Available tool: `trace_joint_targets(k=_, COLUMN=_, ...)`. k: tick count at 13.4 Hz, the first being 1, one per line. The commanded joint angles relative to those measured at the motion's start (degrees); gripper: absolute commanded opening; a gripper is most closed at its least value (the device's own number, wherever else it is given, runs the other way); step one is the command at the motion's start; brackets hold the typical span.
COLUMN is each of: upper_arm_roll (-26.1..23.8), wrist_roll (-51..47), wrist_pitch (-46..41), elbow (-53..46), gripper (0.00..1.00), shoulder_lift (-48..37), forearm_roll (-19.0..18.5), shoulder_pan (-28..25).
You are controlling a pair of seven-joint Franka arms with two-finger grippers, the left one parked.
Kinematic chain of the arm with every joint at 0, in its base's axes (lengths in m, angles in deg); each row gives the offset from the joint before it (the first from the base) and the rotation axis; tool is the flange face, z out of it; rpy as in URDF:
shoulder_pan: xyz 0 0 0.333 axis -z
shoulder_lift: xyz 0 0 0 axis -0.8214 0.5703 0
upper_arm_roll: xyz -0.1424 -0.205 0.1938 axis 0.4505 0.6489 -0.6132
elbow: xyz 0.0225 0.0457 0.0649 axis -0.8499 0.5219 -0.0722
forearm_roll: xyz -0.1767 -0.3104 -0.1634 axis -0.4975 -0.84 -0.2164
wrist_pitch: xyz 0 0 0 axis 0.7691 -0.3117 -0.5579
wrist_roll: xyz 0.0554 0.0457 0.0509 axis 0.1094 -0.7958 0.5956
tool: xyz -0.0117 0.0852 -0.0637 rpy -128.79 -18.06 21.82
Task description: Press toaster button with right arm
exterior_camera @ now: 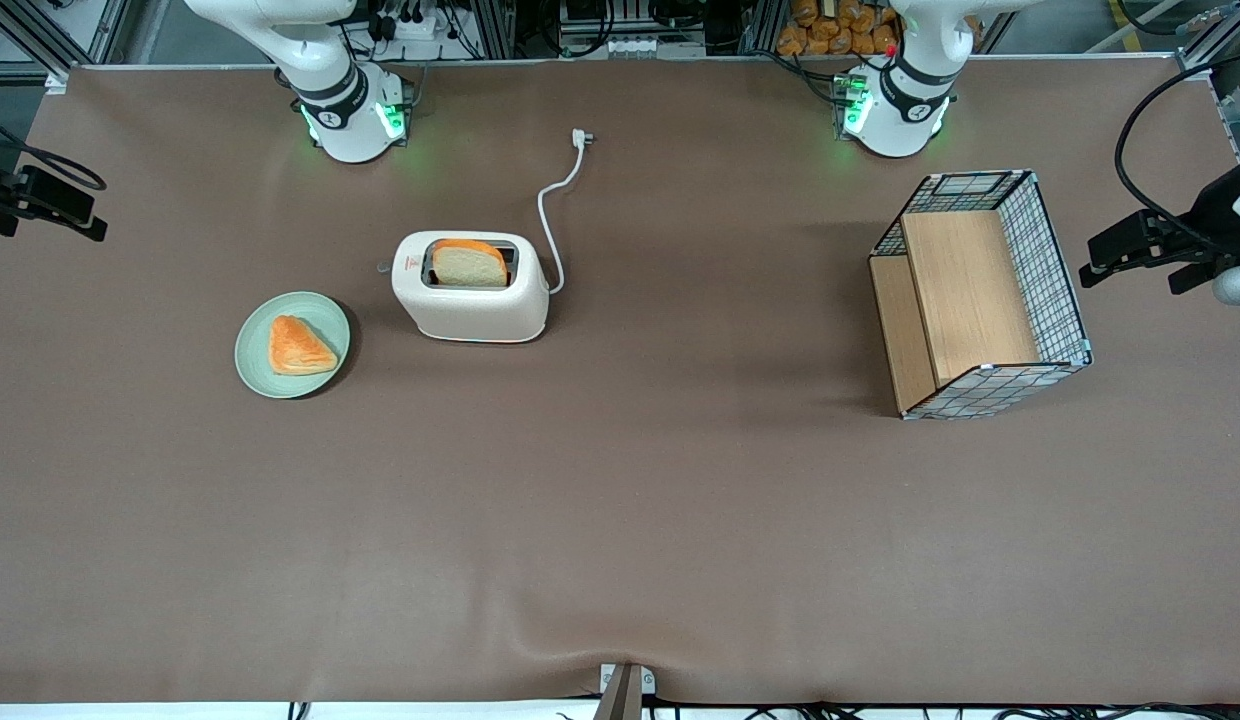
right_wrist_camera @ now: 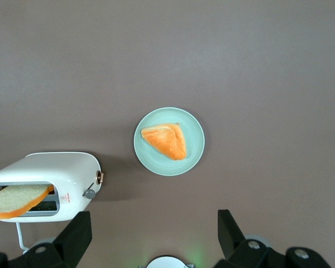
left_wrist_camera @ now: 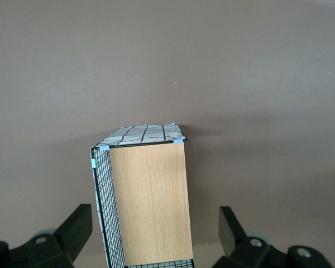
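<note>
The cream-white toaster stands on the brown table with a slice of bread upright in its slot. The toaster button is a tiny tab on the narrow end beside the red mark, facing the working arm's end of the table. My right gripper hangs high at the working arm's end of the table, well apart from the toaster. In the right wrist view the gripper is open wide and empty, and the toaster, its button and the bread show below it.
A green plate with a triangular pastry sits between the gripper and the toaster, slightly nearer the camera. The white cord runs to a plug. A wire-and-wood basket stands toward the parked arm's end.
</note>
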Motion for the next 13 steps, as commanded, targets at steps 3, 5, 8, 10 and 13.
trace_joint_targets(k=3, upper_arm_roll=0.11, wrist_roll=0.35, wrist_pitch=-0.69, elbow=2.76, gripper=1.00, shoulder_lift=0.02, forearm_roll=2.69, shoulder_pan=1.25)
trace_joint_targets(k=5, upper_arm_roll=0.11, wrist_roll=-0.26, wrist_pitch=-1.22, elbow=5.21, gripper=1.00, shoulder_lift=-0.50, forearm_roll=5.23, shoulder_pan=1.79)
trace_joint_targets(k=8, upper_arm_roll=0.11, wrist_roll=-0.35, wrist_pitch=-0.26, elbow=10.05, gripper=0.79, shoulder_lift=-1.56, forearm_roll=6.81, shoulder_pan=1.70)
trace_joint_targets(k=10, upper_arm_roll=0.11, wrist_roll=-1.23, wrist_pitch=0.36, elbow=12.69, gripper=0.49, shoulder_lift=-2.35, forearm_roll=8.40, shoulder_pan=1.70)
trace_joint_targets(k=13, upper_arm_roll=0.11, wrist_roll=-2.29, wrist_pitch=4.47, elbow=19.09, gripper=0.07, shoulder_lift=-4.98, forearm_roll=10.25, shoulder_pan=1.53)
